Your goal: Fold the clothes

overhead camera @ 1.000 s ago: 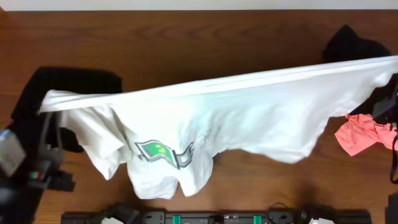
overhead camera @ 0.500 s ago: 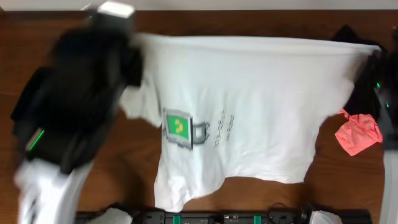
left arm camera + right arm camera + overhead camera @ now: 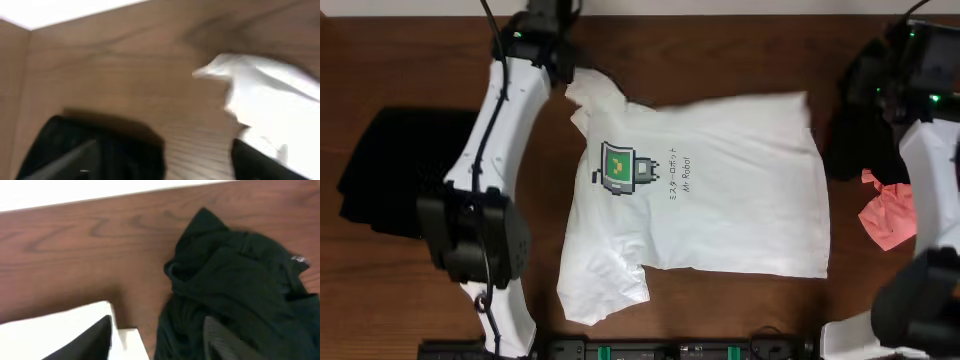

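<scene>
White T-shirt (image 3: 720, 190) lies spread print-up across the centre of the overhead frame, sleeves toward the left, hem toward the right, and free of both arms. The left gripper (image 3: 197, 160) hovers over bare table (image 3: 720, 50) at the upper left, just off the shirt's upper sleeve; its jaws stand apart with nothing between them. The right gripper (image 3: 157, 330) hangs at the upper right, its jaws likewise apart and empty, between the shirt's hem corner and a black garment (image 3: 240, 275) heaped beside it. A pink garment (image 3: 887, 212) sits at the right edge and another black one (image 3: 390, 170) at the far left, both untouched.

The spreading step looks finished and the first fold not yet begun. The next move probably calls for each gripper to come down on the shirt's upper edge, pinch one layer of cloth only, and carry that edge over toward the lower one. The right gripper must keep clear of the black heap close by.
</scene>
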